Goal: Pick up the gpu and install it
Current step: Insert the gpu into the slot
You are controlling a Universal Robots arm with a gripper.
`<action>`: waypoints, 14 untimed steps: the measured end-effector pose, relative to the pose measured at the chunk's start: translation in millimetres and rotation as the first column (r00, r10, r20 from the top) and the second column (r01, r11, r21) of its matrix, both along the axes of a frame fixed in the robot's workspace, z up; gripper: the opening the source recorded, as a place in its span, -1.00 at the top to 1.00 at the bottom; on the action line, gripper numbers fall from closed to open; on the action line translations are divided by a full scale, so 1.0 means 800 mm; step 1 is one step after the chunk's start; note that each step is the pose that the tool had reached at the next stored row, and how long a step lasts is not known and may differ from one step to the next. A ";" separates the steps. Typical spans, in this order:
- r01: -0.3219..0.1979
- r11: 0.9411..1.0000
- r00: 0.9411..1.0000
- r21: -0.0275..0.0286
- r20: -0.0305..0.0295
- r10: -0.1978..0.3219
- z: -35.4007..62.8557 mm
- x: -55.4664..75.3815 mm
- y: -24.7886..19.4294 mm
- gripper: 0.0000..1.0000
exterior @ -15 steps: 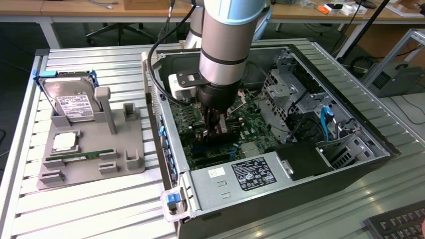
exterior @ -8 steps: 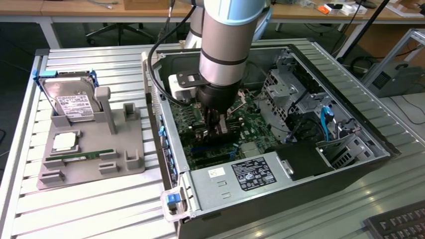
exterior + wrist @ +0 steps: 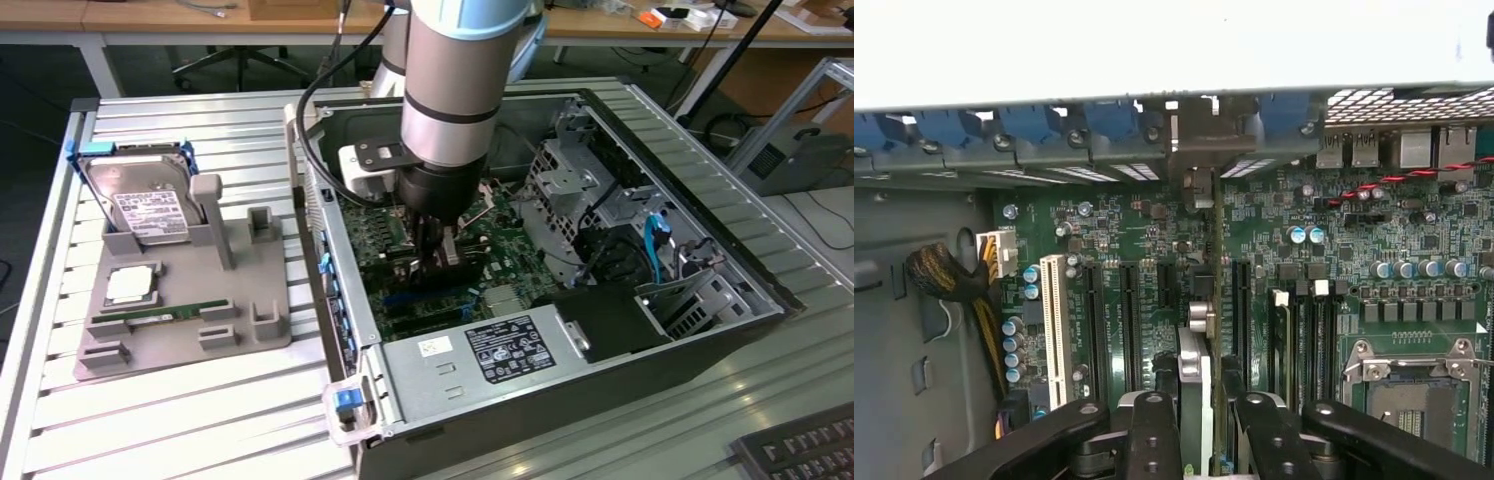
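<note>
Gpu (image 3: pixel 1199 390) edge-on, clamped in tool (image 3: pixel 1201 415) over motherboard (image 3: pixel 1144 250).

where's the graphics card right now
The graphics card stands edge-on between the hand's fingers, down inside the open computer case over the motherboard slots.

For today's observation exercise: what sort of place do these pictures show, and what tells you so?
Probably a robotics lab or workshop: a robot arm reaches into an open computer case on a slatted metal workbench, with desks behind.
</note>
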State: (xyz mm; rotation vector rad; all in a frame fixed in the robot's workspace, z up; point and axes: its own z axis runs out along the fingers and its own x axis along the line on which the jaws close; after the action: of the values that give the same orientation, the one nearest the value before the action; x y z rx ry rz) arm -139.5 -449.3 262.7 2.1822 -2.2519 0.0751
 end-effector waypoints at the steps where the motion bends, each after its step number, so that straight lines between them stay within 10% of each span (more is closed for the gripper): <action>1: 0.000 1.000 1.000 0.000 0.000 0.000 0.000 0.000 0.0000 0.47; 14: -0.001 1.000 1.000 -0.006 0.000 0.001 0.000 0.000 0.0009 0.47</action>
State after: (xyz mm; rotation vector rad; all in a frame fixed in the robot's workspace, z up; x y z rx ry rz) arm -139.3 -448.5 262.7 2.1798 -2.2481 0.0817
